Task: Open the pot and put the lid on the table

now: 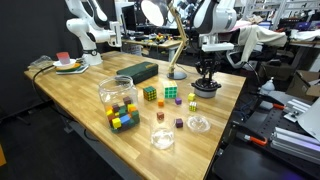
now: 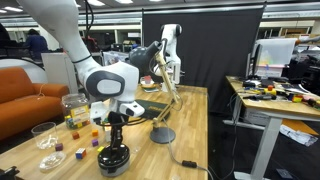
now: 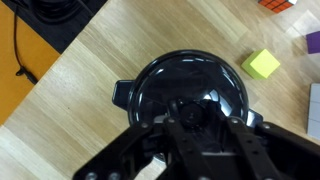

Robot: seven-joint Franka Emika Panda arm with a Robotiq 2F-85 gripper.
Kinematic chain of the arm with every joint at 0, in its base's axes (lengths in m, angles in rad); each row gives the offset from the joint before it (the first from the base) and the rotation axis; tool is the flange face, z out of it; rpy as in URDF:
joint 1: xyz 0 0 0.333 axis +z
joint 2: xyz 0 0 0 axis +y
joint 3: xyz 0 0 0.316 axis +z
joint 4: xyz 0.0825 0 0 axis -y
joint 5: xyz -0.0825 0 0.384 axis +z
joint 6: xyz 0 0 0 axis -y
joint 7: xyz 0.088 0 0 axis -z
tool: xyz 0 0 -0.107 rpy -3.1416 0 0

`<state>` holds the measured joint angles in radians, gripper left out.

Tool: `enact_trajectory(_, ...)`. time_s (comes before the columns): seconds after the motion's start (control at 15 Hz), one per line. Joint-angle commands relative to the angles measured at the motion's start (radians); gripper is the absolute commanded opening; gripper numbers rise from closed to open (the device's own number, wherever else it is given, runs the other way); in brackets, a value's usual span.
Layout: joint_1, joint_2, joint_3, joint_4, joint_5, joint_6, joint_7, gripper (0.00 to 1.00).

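The black pot [image 1: 207, 90] stands near the far edge of the wooden table [image 1: 80, 100], with its dark lid [image 3: 170, 80] on it. The pot also shows in an exterior view [image 2: 113, 160], low in front. My gripper [image 3: 193, 113] points straight down over the pot. Its fingers sit tight on either side of the lid's knob in the wrist view. In both exterior views the gripper [image 1: 207, 72] [image 2: 113, 132] reaches down onto the lid. The lid appears to rest on the pot's rim [image 3: 122, 92].
A lamp base [image 1: 177, 73] [image 2: 161, 135] stands close beside the pot. A clear jar of coloured blocks [image 1: 118, 97], two clear dishes [image 1: 163, 138] [image 1: 198, 123], puzzle cubes [image 1: 150, 94] and a dark green box [image 1: 137, 71] are on the table. A yellow-green cube [image 3: 263, 64] lies near the pot.
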<state>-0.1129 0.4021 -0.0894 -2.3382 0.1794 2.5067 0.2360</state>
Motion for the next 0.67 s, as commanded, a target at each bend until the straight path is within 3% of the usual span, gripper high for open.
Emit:
enact_trajectory(0.0,-0.007,0.022,0.002,0.013,0.021,-0.005,-0.029,0.08)
enact_trajectory(0.6,-0.003,-0.012,-0.01,0.015,0.006,-0.025,-0.029,0.08)
